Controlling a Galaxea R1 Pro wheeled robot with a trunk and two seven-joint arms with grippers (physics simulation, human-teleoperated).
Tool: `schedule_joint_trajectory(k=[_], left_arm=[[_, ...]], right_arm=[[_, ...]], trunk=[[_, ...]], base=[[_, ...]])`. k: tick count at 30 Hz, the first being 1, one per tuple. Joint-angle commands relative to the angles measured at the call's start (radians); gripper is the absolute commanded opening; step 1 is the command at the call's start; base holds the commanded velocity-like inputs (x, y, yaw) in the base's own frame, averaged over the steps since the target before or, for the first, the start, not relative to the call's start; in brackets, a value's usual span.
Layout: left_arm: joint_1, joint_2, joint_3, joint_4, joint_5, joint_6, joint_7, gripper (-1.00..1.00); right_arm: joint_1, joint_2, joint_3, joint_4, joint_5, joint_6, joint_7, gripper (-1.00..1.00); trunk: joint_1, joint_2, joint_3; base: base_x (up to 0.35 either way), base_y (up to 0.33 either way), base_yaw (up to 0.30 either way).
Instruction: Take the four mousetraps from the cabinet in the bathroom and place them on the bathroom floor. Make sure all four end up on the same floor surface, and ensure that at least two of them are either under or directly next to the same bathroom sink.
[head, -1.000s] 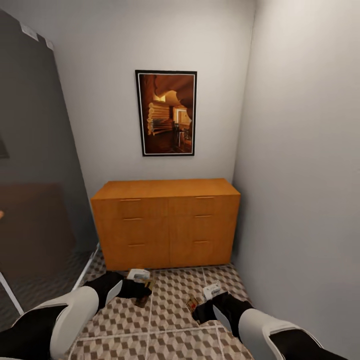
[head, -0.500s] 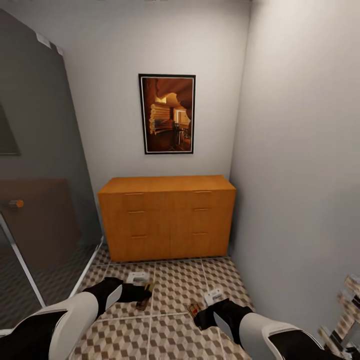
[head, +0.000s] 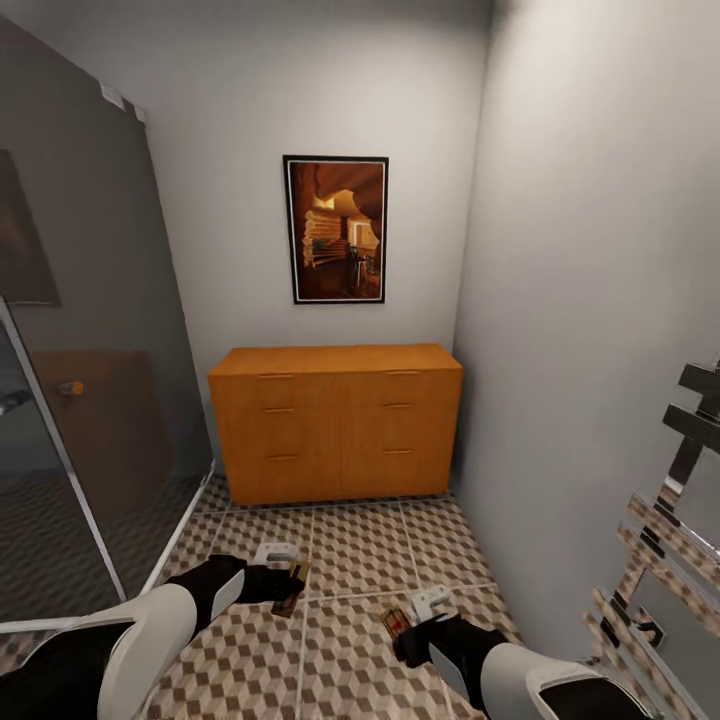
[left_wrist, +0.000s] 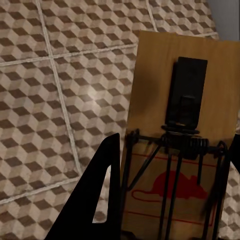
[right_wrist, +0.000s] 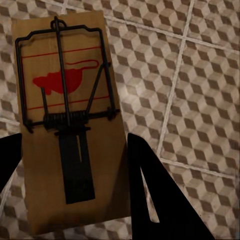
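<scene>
Each pincer grips a mousetrap over the bathroom floor (head: 350, 560): the left pincer (head: 290, 585) holds one mousetrap (left_wrist: 180, 145), the right pincer (head: 400, 628) another (right_wrist: 67, 125). The cabinet (head: 335, 420) looks smaller than before, apparently because the camera backed away.

Framed picture (head: 336, 229), glass panel (head: 90, 400), perhaps towel rail (head: 668, 530).

no readable text, perhaps too blurred
</scene>
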Motion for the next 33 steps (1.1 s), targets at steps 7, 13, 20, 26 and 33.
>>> schedule_joint_trajectory(k=[7, 13, 20, 26, 33], left_arm=[[-0.001, 0.001, 0.009, 0.000, -0.012, -0.006, -0.002, -1.00], [0.000, 0.009, 0.009, 0.000, -0.012, -0.007, 0.000, -1.00], [0.000, 0.014, 0.009, 0.000, -0.012, -0.008, 0.001, -1.00], [0.000, 0.014, 0.009, 0.000, -0.012, -0.008, 0.002, -1.00], [-0.001, 0.015, 0.009, 0.000, -0.012, -0.005, 0.003, -1.00]], right_arm=[[0.000, 0.000, 0.007, 0.003, -0.002, -0.059, -0.038, -1.00], [0.004, 0.000, 0.007, 0.003, -0.003, -0.045, -0.037, -1.00], [0.005, 0.000, 0.007, 0.003, -0.003, -0.042, -0.038, -1.00], [0.005, 0.000, 0.007, 0.003, -0.002, -0.040, -0.039, -1.00], [0.005, 0.000, 0.007, 0.003, -0.002, -0.041, -0.039, -1.00]], trunk=[[-0.001, -0.001, -0.001], [-0.001, -0.001, -0.001], [-0.001, -0.001, -0.001], [-0.001, -0.001, -0.001], [-0.001, -0.001, -0.001]], base=[[-0.344, 0.000, 0.000], [-0.344, 0.000, 0.000], [-0.307, 0.000, 0.106], [-0.033, 0.000, 0.290], [-0.002, 0.000, 0.299]])
